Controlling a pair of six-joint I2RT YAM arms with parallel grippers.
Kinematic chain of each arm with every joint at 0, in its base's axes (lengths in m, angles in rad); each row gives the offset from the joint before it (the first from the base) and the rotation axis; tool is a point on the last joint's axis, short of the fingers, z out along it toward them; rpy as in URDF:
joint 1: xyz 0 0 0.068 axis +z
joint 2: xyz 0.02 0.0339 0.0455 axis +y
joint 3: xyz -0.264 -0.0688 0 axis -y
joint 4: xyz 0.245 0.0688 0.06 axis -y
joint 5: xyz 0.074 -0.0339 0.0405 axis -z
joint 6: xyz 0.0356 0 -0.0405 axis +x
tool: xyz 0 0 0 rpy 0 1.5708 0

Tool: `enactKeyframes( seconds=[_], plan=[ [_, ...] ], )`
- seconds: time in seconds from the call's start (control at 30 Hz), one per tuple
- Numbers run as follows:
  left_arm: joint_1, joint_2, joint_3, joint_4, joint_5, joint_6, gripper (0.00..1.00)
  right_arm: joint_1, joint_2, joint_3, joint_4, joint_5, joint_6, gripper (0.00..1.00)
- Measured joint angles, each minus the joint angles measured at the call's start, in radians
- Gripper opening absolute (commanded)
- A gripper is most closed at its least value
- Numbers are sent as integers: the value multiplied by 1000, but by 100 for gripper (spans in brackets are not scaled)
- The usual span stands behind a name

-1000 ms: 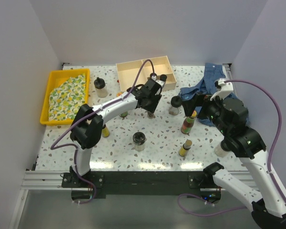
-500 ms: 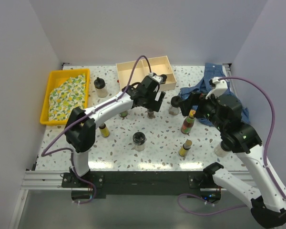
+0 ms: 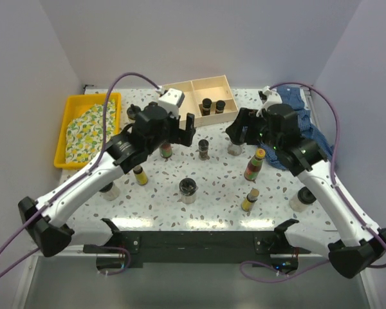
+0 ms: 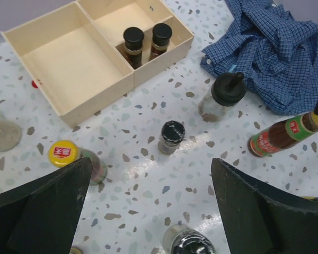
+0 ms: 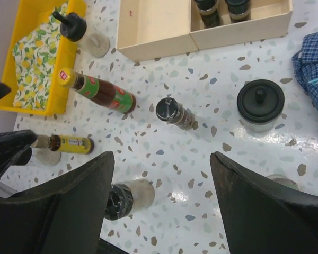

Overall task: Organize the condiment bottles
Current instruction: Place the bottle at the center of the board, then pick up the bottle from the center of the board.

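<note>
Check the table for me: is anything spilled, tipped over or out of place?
Nothing looks spilled or tipped. The odd item is the crumpled blue checked shirt lying at the far right of the table, which has nothing to do with condiments. A lemon-print cloth also sits bunched in the yellow tray.

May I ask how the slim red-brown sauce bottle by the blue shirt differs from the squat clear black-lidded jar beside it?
The slim red-brown sauce bottle is tall, labelled and yellow-capped; the squat clear jar is short, unlabelled and black-lidded. Both stand upright on the speckled table.
</note>
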Motion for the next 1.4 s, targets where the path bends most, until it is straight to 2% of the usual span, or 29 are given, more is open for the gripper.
enactKeyframes(
  seconds=[0.13,0.33,0.5,0.73,0.87,1.17,1.4],
  plan=[
    [0,-169,-171,48,-69,50,100,10,138,59,2,-29,6,77],
    [1,-319,-348,91,-193,125,100,105,375,150,-4,20,-7,79],
    [1,-401,-452,117,-266,169,100,175,558,226,-13,76,-32,80],
    [1,-472,-510,132,-290,179,100,250,772,349,-56,216,-78,77],
    [1,-470,-510,137,-291,179,100,264,816,404,-73,277,-104,76],
    [1,-485,-510,148,-291,179,100,261,830,418,-113,303,-117,75],
    [1,-485,-510,153,-292,179,100,260,835,418,-119,308,-119,68]
  ],
)
